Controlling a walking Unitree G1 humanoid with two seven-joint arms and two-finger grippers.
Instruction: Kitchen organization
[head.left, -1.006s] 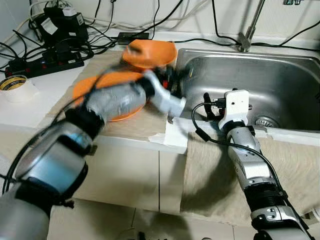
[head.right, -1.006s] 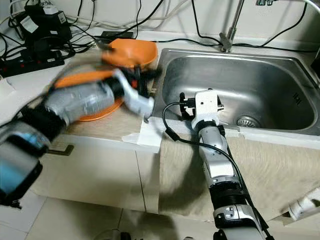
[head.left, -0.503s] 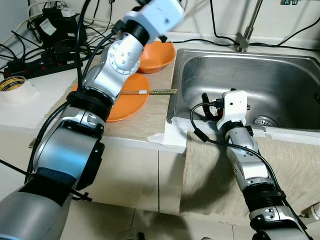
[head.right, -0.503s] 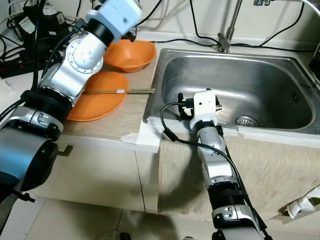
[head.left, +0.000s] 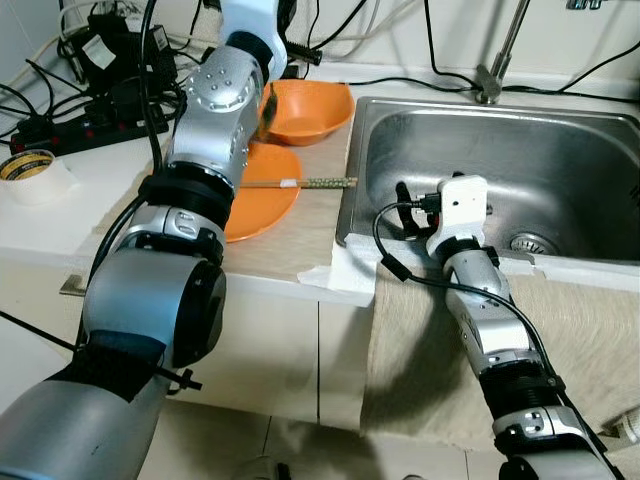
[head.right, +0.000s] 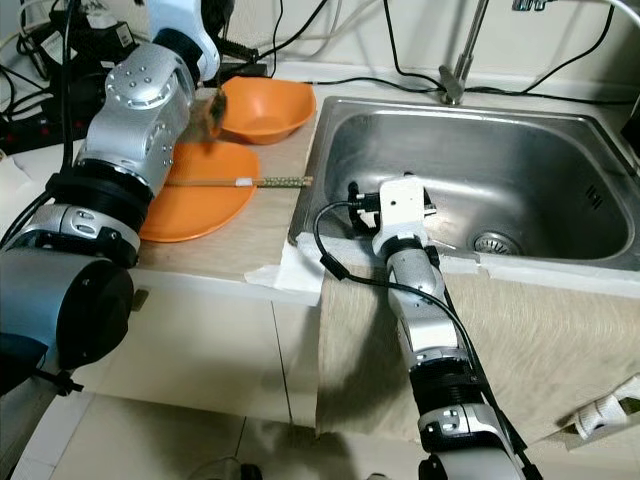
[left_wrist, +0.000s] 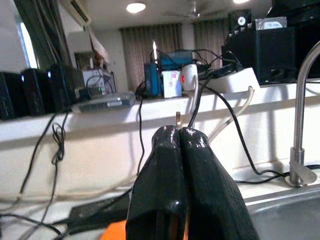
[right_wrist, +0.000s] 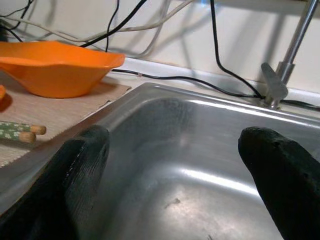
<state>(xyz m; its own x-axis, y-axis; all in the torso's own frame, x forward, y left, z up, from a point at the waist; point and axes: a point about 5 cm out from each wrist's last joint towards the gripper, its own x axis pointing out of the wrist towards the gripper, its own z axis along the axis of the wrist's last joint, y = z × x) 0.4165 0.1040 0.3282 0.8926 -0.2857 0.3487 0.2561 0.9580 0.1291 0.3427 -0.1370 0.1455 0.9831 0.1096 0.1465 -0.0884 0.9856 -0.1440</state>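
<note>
Though raised, left gripper (left_wrist: 180, 137) jaws pressed together.

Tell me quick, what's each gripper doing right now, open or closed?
Left gripper: closed, holding a spoon, raised above the orange bowl.
Right gripper: open, empty, at the sink front edge.

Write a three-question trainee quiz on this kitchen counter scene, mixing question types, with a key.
1. True or false: the chopsticks lie across the orange plate, handles toward the sink.
2. Multiple choice: the right gripper is A) shut on a bowl, B) open over the sink basin, C) holding the tape roll.
3. Fill in: the orange bowl sits behind the ____.

Key: 1 true; 2 B; 3 plate.
</note>
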